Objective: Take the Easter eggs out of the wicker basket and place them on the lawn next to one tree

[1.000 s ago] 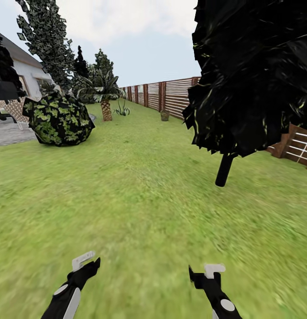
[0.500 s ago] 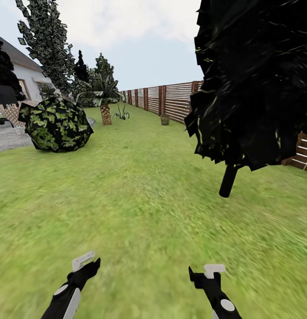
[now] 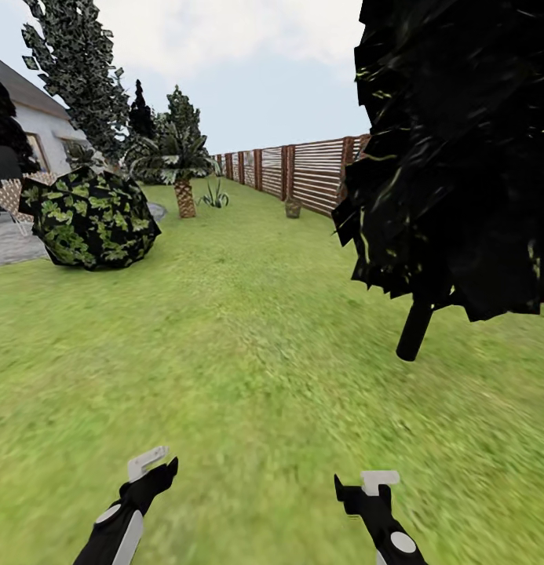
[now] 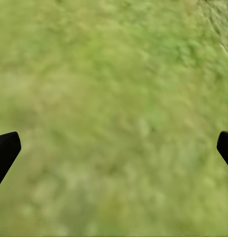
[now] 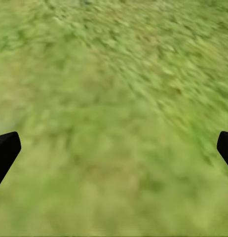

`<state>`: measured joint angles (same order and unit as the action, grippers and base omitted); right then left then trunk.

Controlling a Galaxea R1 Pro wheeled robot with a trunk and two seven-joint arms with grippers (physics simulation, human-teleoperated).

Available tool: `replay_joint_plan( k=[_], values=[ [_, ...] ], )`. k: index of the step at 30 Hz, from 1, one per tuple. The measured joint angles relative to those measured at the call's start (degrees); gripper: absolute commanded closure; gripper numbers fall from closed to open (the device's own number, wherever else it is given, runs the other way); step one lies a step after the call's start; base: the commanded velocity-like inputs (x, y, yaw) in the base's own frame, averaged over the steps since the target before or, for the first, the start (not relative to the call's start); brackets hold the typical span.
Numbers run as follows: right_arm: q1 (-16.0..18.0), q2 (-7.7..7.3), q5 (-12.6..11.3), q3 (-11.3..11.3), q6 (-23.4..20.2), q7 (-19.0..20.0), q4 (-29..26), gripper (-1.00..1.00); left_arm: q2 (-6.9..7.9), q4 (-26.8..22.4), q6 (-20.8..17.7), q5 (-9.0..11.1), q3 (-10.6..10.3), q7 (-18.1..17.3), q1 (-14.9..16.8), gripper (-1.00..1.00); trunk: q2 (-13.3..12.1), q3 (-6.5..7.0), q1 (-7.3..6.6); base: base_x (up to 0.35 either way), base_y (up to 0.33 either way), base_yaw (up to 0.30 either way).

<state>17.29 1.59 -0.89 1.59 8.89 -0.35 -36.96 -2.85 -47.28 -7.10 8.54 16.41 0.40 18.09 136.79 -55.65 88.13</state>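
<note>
Across the garden stretches the lawn [image 3: 248, 337], mottled green and running back toward a brown slatted wooden fence [image 3: 311, 176] along the right side. Far down that fence line, on the grass just beside it, stands a small brownish object [image 3: 293, 208] that may be the wicker basket, too small to tell for certain; no eggs can be made out. Close on the right rises a thin black-trunked tree [image 3: 417, 326] with near-black foliage overhanging the grass. To the left sits a round bush [image 3: 89, 220] of dark, light-flecked leaves at the edge of a grey paved patch [image 3: 12, 239], with the white house [image 3: 32, 129] behind it. Farther back stand a short palm [image 3: 184, 196] with a scaly brown trunk and a tall tree [image 3: 79, 74] with flecked leaves.

Low in the head view, both arms reach forward over the grass. The left gripper [image 3: 150, 469] and the right gripper [image 3: 364, 486] hang above the lawn, well apart from each other. In each wrist view the black fingertips [image 4: 5, 150] [image 5: 5, 148] stand at opposite edges with bare grass between them, so both sets of jaws are spread wide and grasp nothing.
</note>
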Motion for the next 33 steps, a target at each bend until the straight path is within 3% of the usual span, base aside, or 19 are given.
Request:
replay_joint_plan(
  k=[3,6,7,10,17,23,33],
  values=[
    [0.00,-0.07,-0.05,0.00,-0.01,0.03,0.48,-1.00,-0.03,0.21,0.05,0.00,0.00,-0.03,0.00,-1.00,0.00,-0.28,0.00,0.336,0.000,0.000],
    [0.00,-0.15,-0.03,0.00,-0.01,0.09,1.00,-1.00,-0.08,5.11,0.48,-0.07,-0.09,-0.02,0.00,-1.00,0.00,-0.57,0.00,0.336,0.000,0.000],
    [0.00,-0.01,0.05,0.01,-0.01,0.14,1.42,-1.00,0.24,8.63,2.99,-0.10,0.00,-0.05,-0.01,-1.00,0.00,-0.67,0.00,0.336,0.000,0.000],
    [0.00,0.06,-0.03,-0.02,-0.02,0.07,2.30,-1.00,0.65,10.96,5.90,-0.06,0.07,-0.20,0.00,-1.00,0.00,-0.95,0.00,0.336,0.000,0.000],
    [0.00,0.09,-0.04,-0.01,-0.02,-0.05,2.75,-1.00,0.19,8.34,6.60,-0.08,-0.09,-0.20,0.00,-1.00,0.00,-1.62,0.01,0.289,0.000,0.000],
    [0.00,0.03,-0.09,-0.14,0.34,-0.12,3.39,-1.00,0.24,5.72,6.61,0.01,0.02,-0.01,-0.33,-1.00,0.00,-2.20,0.04,0.028,0.000,0.000],
    [0.00,0.03,0.24,0.03,1.01,-0.03,4.50,-1.00,0.08,6.33,6.62,-0.10,-0.05,0.16,-0.35,-1.00,0.00,-2.63,0.04,0.000,0.000,0.000]
  ],
)
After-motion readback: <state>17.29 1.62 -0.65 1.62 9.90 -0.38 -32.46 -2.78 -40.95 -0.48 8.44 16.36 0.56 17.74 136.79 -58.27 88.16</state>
